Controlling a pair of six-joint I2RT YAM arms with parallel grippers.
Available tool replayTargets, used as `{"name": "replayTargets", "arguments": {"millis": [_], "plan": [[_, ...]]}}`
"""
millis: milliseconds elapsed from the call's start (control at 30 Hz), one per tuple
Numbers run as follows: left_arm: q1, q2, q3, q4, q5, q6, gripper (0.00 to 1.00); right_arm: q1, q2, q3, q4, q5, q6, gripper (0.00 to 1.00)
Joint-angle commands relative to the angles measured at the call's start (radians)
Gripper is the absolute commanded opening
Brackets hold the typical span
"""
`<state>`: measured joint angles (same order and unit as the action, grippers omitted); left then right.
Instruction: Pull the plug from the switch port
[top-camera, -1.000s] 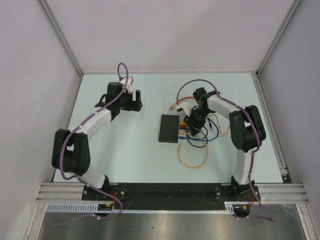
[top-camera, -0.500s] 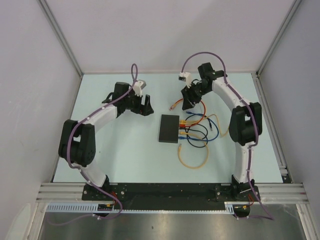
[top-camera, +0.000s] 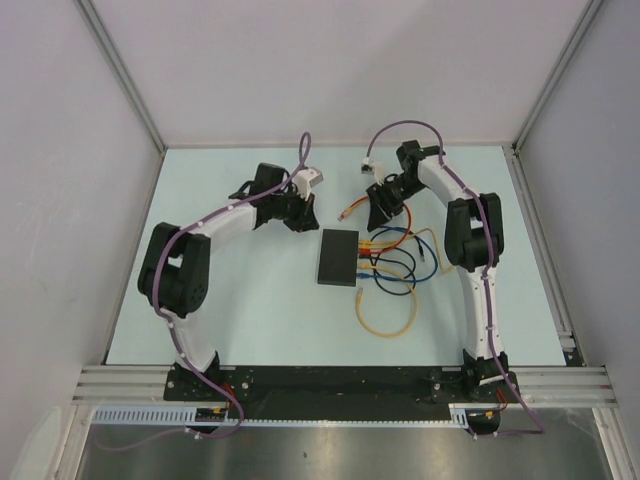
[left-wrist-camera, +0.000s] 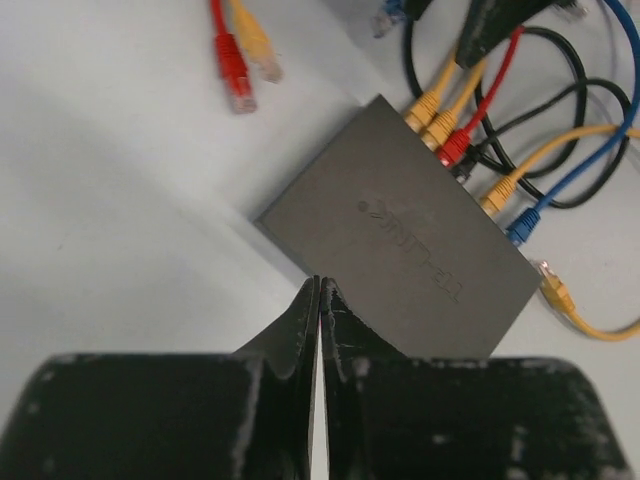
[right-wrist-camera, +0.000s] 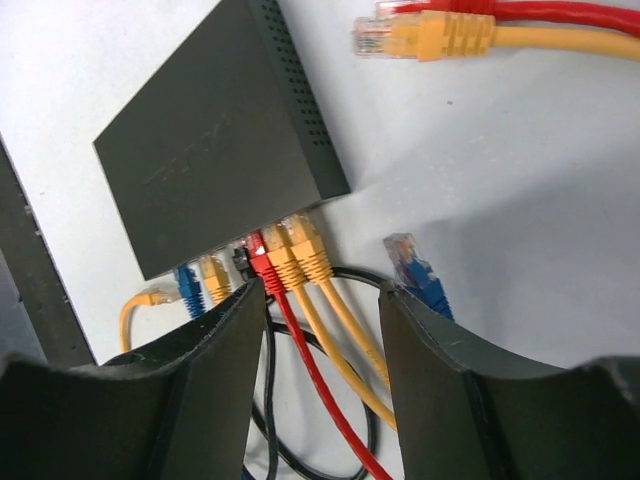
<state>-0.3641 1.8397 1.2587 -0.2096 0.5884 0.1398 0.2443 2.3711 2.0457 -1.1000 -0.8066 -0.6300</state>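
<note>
The switch is a flat black box lying mid-table. Along its right side several plugs sit in its ports: two yellow, one red, one black, another yellow and a blue one. My right gripper hovers just beyond that cable side, open, with the red and yellow cables running between its fingers and nothing held. My left gripper is off the switch's far-left corner, shut and empty, its tip over the switch's left edge.
Loose red and yellow plugs lie on the table beyond the switch, and a loose blue plug lies by my right finger. Blue, black and beige cable loops spread to the switch's right. Walls enclose the table on three sides.
My left arm swung right toward the switch and its gripper closed. My right gripper rose from the cables at the switch ports to the far side of them, staying open.
</note>
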Motion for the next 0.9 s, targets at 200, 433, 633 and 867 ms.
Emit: {"name": "replayTargets", "arguments": {"millis": [200, 433, 633, 867], "plan": [[-0.049, 0.061, 0.065, -0.077, 0.068, 0.184, 0.04, 0.007, 0.042, 0.059, -0.077, -0.115, -0.048, 0.54], [-0.050, 0.107, 0.097, -0.088, 0.067, 0.170, 0.03, 0.026, 0.103, 0.062, -0.081, -0.103, -0.024, 0.53], [-0.056, 0.130, 0.119, -0.094, 0.042, 0.146, 0.03, 0.023, 0.151, 0.076, -0.058, -0.100, 0.004, 0.51], [-0.061, 0.153, 0.134, -0.099, -0.025, 0.110, 0.01, 0.027, 0.195, 0.088, -0.075, -0.111, 0.006, 0.47]]}}
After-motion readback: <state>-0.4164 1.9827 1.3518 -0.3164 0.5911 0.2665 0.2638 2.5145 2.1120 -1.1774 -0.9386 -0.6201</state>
